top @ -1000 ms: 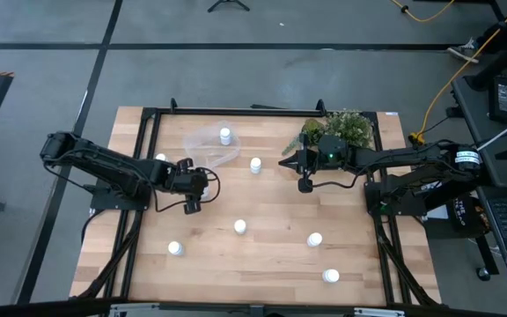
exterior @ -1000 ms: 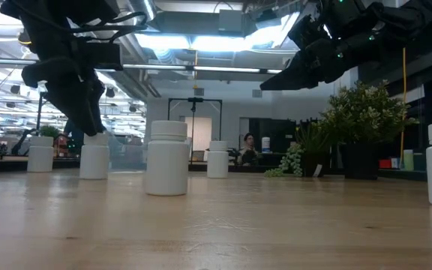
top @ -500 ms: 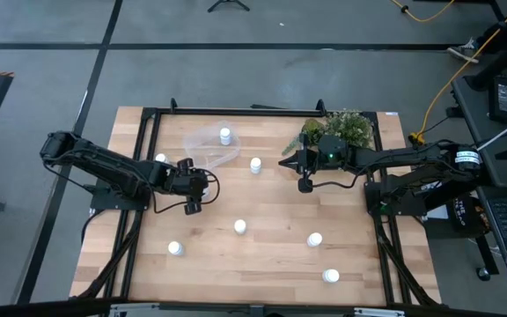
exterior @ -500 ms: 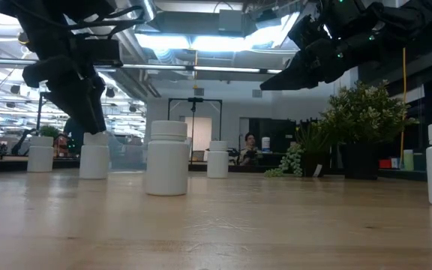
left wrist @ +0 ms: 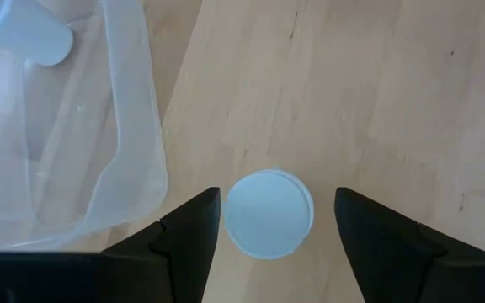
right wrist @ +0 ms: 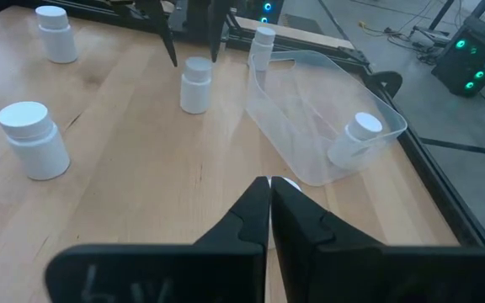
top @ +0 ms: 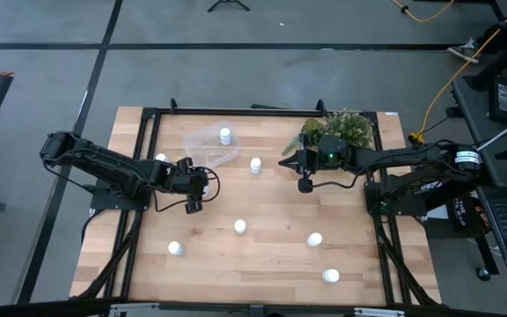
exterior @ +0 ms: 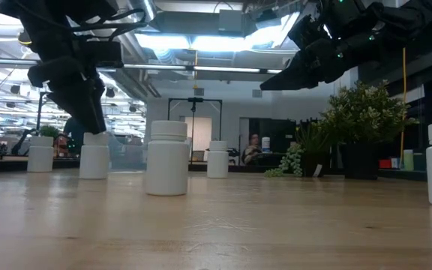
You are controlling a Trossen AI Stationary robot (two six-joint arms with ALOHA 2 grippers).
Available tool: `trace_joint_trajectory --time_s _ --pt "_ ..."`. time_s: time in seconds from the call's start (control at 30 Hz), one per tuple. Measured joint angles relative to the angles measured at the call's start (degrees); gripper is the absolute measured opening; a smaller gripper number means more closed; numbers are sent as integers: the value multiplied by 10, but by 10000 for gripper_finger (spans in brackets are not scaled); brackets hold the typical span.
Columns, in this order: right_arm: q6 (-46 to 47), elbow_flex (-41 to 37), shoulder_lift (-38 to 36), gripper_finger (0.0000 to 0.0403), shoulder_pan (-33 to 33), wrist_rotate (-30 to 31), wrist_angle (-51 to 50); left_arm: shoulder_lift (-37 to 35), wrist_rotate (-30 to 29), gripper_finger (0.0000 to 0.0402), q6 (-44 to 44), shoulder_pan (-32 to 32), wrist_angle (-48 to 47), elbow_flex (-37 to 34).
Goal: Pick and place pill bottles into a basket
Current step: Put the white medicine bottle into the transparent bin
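My left gripper (top: 201, 182) is open and points down over a white pill bottle (left wrist: 268, 212), one finger on either side of its cap without touching it. The bottle stands upright on the table right beside the clear basket (top: 209, 145); it also shows in the right wrist view (right wrist: 196, 84) and the low view (exterior: 94, 156). One bottle (top: 225, 135) lies inside the basket. Several more bottles stand on the table, one (top: 255, 165) near my right gripper (top: 283, 163). My right gripper is shut, empty and held high above the table (exterior: 268, 84).
A green bushy plant (top: 341, 128) stands at the far right, behind my right arm. Loose bottles stand at the left (top: 160, 158), the middle (top: 239, 226) and the near side (top: 175, 248), (top: 314, 239), (top: 330, 276). A black frame (top: 148, 114) borders the table.
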Motion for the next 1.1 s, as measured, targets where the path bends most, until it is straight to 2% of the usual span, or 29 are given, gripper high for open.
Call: trace_joint_trajectory --time_s 0.7,1.1 --pt "2 0 0 19 0 0 2 17 -15 220 1 -2 2 1" --pt "2 0 0 19 0 0 2 17 -16 221 33 -1 16 1"
